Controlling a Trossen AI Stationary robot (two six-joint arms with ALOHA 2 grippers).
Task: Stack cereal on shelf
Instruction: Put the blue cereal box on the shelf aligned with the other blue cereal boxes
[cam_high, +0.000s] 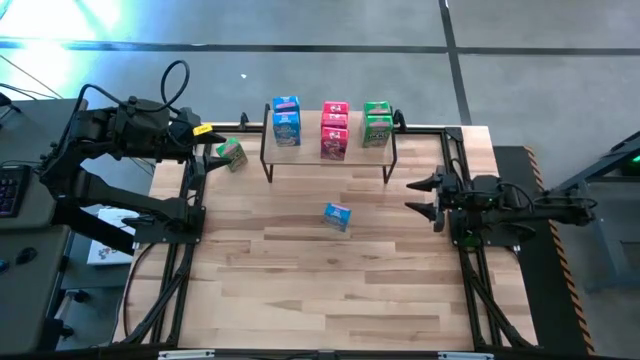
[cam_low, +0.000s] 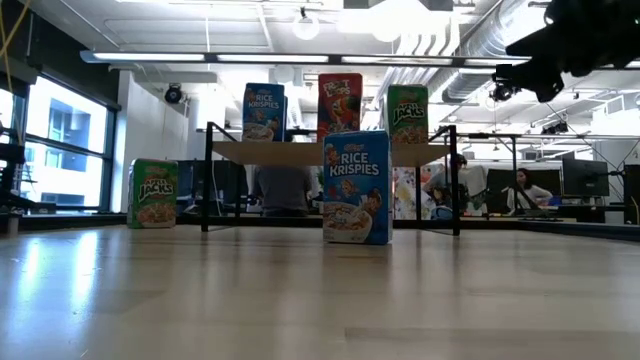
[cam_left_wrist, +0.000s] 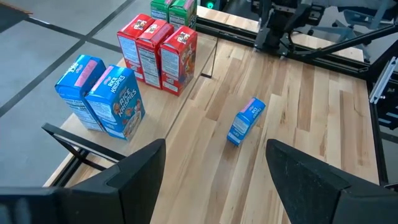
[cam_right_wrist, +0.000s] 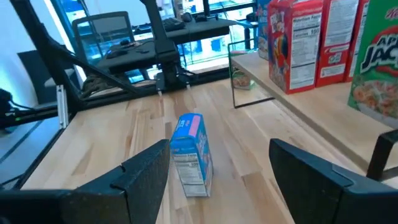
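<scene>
At the table's left edge my left gripper (cam_high: 212, 143) hangs wide open and empty, near a green box (cam_high: 232, 153) standing on the tabletop. The shelf (cam_high: 330, 150) holds seven. A blue box (cam_high: 337, 216) stands mid-table; my right gripper (cam_high: 418, 194), spread and empty, should fetch it next, I judge.

"RICE KRISPIES" on blue boxes (cam_low: 356, 187), "JACKS" on green boxes (cam_low: 153, 193), "FROOT LOOPS" on red box (cam_low: 340, 103)

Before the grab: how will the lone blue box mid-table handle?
The blue box stands upright on a narrow base, so a sideways nudge would probably tip it. It looks like thin cardboard: likely light, and may dent if squeezed. The glossy print may slip between the fingers.
</scene>
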